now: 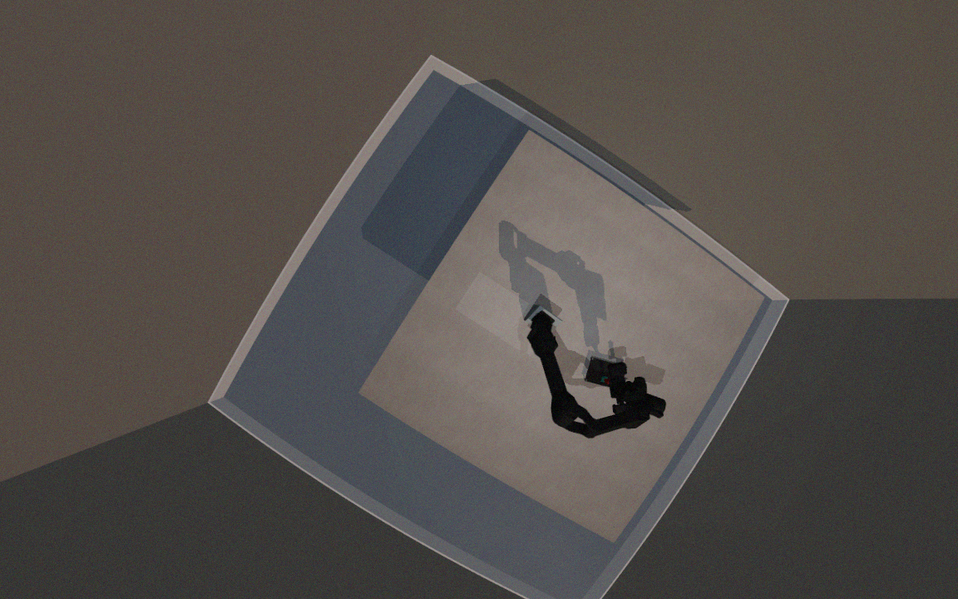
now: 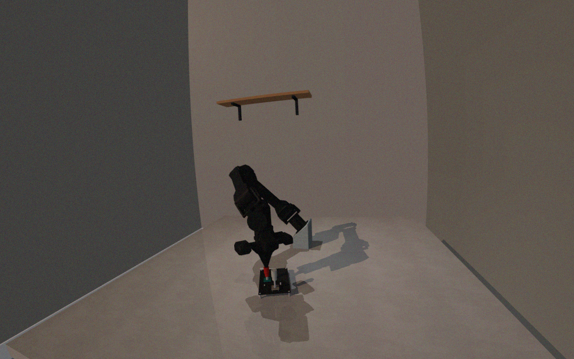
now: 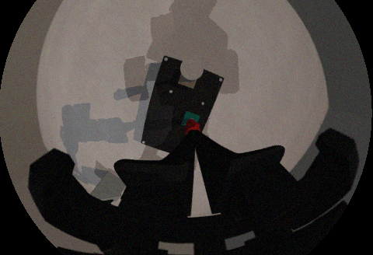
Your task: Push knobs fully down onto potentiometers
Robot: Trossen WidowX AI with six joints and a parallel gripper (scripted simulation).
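Observation:
The black circuit board (image 1: 596, 370) (image 2: 284, 290) (image 3: 159, 107) stands on short legs on the table. A red knob (image 2: 266, 271) (image 3: 192, 126) is above the teal potentiometer (image 2: 267, 279) (image 3: 190, 117); a short pale gap shows between them in the exterior view. A light grey knob (image 2: 274, 273) (image 3: 192, 69) stands high on its shaft above the beige potentiometer (image 2: 275, 287) (image 3: 187, 82). My gripper (image 2: 265, 266) (image 3: 193, 133) is shut, with nothing between its fingers. Its tips are at the top of the red knob and seem to touch it; they partly hide it in the wrist view.
Small pale parts stand on the board between the two potentiometers. The arm's grey wedge base (image 2: 302, 239) (image 3: 109, 185) is behind the board in the exterior view. A wooden shelf (image 2: 264, 98) hangs on the far wall, high above the table.

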